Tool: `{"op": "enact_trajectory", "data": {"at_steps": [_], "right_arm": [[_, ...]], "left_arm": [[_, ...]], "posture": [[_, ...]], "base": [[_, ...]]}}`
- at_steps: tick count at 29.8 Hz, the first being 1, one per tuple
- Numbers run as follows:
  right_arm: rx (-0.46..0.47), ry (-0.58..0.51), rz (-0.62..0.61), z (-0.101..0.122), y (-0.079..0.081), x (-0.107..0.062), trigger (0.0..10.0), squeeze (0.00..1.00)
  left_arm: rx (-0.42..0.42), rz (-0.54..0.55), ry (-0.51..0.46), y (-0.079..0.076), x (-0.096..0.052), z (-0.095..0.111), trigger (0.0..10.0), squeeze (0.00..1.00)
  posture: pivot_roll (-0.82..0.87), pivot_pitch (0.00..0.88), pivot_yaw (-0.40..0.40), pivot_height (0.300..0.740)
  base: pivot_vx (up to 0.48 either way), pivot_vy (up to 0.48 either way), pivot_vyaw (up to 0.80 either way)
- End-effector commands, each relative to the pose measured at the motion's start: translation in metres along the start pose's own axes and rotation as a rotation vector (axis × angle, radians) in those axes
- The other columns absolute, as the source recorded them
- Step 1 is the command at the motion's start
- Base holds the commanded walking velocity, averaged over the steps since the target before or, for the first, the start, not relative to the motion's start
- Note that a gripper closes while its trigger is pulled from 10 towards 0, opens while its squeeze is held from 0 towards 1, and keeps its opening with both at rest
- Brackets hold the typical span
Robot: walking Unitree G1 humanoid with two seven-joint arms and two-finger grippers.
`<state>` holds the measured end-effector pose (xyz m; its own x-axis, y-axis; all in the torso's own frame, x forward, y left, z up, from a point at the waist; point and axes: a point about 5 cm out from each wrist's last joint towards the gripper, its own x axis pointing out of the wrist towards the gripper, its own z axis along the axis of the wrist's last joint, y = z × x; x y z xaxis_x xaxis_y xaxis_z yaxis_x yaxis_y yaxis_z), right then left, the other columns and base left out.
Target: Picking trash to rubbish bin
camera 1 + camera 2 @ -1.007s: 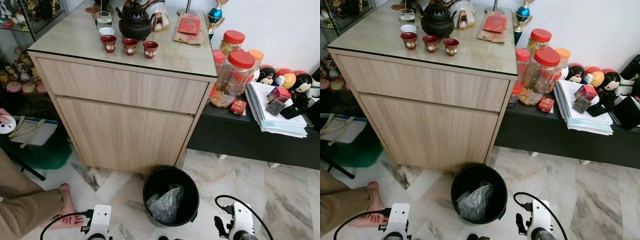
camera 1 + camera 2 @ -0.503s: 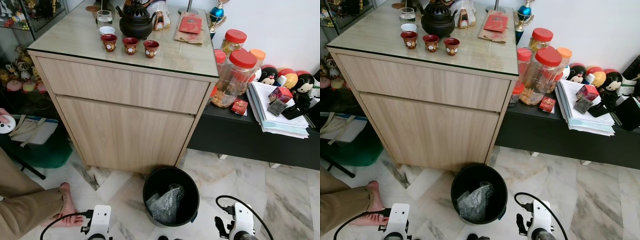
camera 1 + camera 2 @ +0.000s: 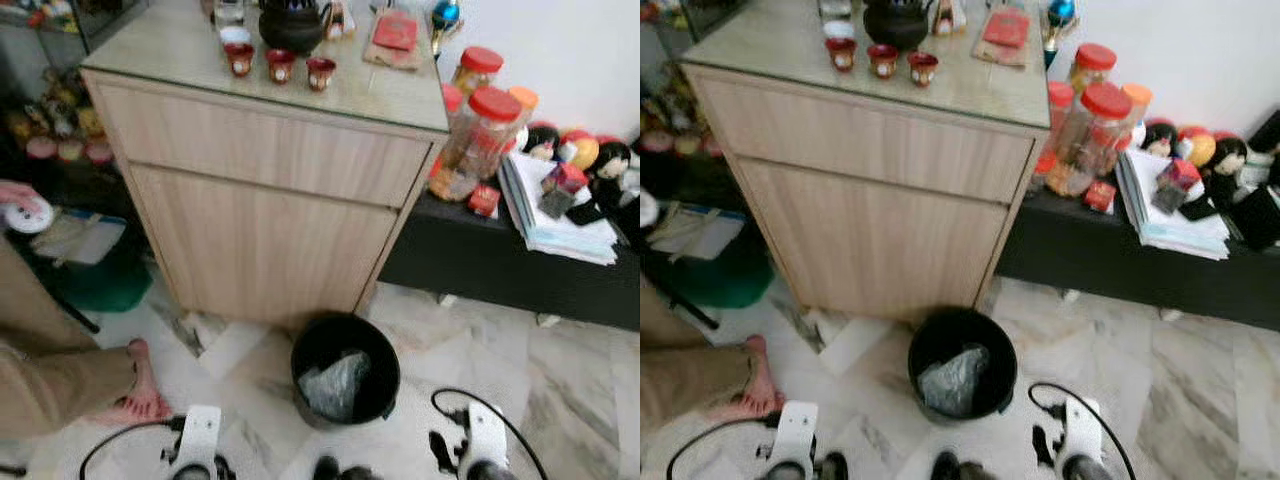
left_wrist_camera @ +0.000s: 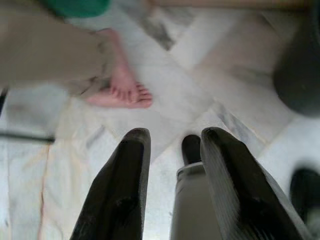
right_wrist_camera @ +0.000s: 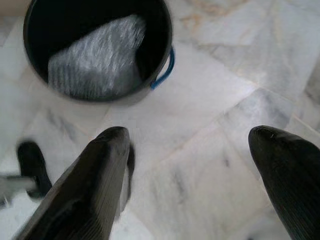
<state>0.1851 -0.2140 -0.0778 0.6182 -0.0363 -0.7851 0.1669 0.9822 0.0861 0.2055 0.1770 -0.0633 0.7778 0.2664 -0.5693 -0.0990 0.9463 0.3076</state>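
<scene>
- Right wrist view: crumpled clear plastic wrap already sits inside the round black plastic rubbish bin with a blue handle. Judging by that, the drop is done; no other loose trash visible on the white marble floor.
- Right claw: released, fingers spread wide, holding nothing. Bin lies ahead at about 11 o'clock, apart from the fingertips.
- Left claw: fingers slightly parted, empty, hanging over floor; a person's bare foot at about 10 o'clock.
- Head views: bin stands on the floor before the light wooden counter, between both arms.
- Left to do: probably only back away or find more trash.
</scene>
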Motion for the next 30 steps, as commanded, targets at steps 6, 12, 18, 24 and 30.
{"op": "enact_trajectory", "data": {"at_steps": [6,12,18,24,30], "right_arm": [[-0.003,-0.014,-0.013,0.0062,-0.0053,0.0001,10.0,0.00],[-0.003,-0.018,-0.014,0.0081,-0.0062,0.0002,10.0,0.00],[-0.005,-0.014,-0.016,0.0063,-0.0078,-0.0004,10.0,0.00],[-0.005,-0.008,-0.018,0.0041,-0.0086,-0.0009,10.0,0.00],[-0.004,-0.002,-0.022,0.0034,-0.0094,-0.0011,10.0,0.00]], "left_arm": [[-0.015,-0.020,0.059,-0.0084,-0.0080,-0.0152,10.0,0.00],[-0.020,-0.021,0.056,-0.0096,-0.0074,-0.0133,10.0,0.00],[-0.020,-0.022,0.060,-0.0102,-0.0072,-0.0130,10.0,0.00],[-0.016,-0.024,0.060,-0.0106,-0.0070,-0.0126,10.0,0.00],[-0.018,-0.023,0.061,-0.0105,-0.0069,-0.0125,10.0,0.00]], "posture": [[0.10,0.159,-0.159,0.740],[0.10,0.157,-0.164,0.740],[0.10,0.156,-0.165,0.740],[0.10,0.153,-0.166,0.740],[0.09,0.150,-0.167,0.740]], "base": [[-0.289,0.000,0.00],[-0.286,0.000,0.00],[-0.144,0.000,0.00],[0.000,0.000,0.00],[0.000,0.000,0.00]]}}
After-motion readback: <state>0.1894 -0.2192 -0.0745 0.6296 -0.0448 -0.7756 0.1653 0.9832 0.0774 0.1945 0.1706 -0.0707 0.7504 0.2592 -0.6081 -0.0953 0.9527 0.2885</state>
